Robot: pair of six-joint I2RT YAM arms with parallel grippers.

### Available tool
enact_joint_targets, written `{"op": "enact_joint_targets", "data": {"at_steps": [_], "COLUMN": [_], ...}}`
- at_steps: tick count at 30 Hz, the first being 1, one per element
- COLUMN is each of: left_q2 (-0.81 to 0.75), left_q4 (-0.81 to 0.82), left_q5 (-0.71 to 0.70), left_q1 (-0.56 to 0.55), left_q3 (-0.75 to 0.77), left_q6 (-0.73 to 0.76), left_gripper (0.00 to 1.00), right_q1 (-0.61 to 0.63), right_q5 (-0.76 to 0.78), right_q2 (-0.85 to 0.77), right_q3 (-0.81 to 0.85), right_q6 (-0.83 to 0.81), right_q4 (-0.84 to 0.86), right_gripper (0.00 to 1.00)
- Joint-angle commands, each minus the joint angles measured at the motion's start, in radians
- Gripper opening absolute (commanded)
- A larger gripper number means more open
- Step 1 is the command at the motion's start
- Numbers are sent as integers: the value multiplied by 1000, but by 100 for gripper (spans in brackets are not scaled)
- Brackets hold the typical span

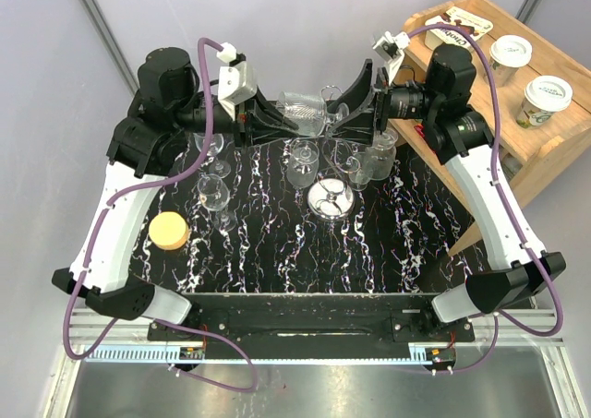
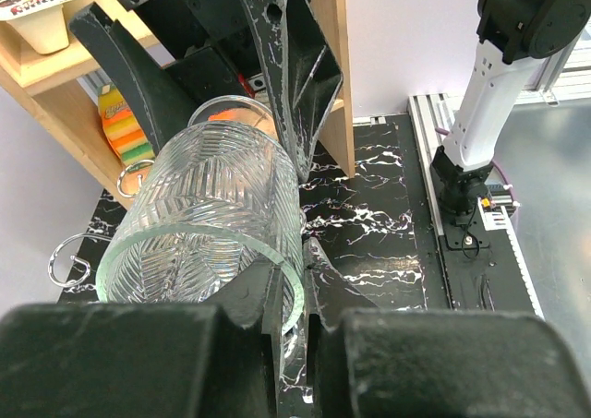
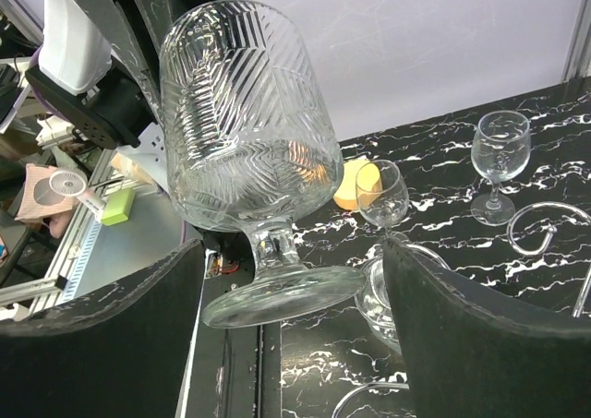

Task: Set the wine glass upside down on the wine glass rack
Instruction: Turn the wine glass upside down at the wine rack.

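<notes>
- Wine glass [image 1: 305, 112] lies on its side in the air, at 12 o'clock from the wine glass rack [image 1: 330, 197].
- Left gripper [image 1: 277, 115], at the glass's 9 o'clock, is clamped on its rim.
- Right gripper [image 1: 343, 113], at 3 o'clock, stands spread either side of the foot.

1. Top external: high overhead, looking down on the whole tabletop [image 1: 277, 261].
2. Left wrist: close behind the left tool [image 2: 291, 293], facing the right tool [image 2: 235, 132].
3. Right wrist: the reverse, equally close; all three views share the wine glass [image 3: 245, 113] between the tools.
</notes>
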Motion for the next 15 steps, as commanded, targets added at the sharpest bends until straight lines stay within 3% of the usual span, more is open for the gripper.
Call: {"op": "enact_joint_targets", "data": {"at_steps": [1, 8, 15], "left_q2": [-17, -18, -17], "left_q4": [88, 76, 75], "left_q5": [43, 39, 31], "left_q1": [-1, 2, 4], "left_q3": [7, -5, -4], "left_q6": [25, 47, 51], "left_gripper": [0, 0, 0], "right_q1": [-19, -26, -50], "right_q5": [-26, -26, -44], "right_q2": [-36, -36, -45], "right_q3": [10, -13, -22], "right_q6": [-10, -28, -33], "right_q4": [26, 11, 11], "right_gripper": [82, 73, 54]}}
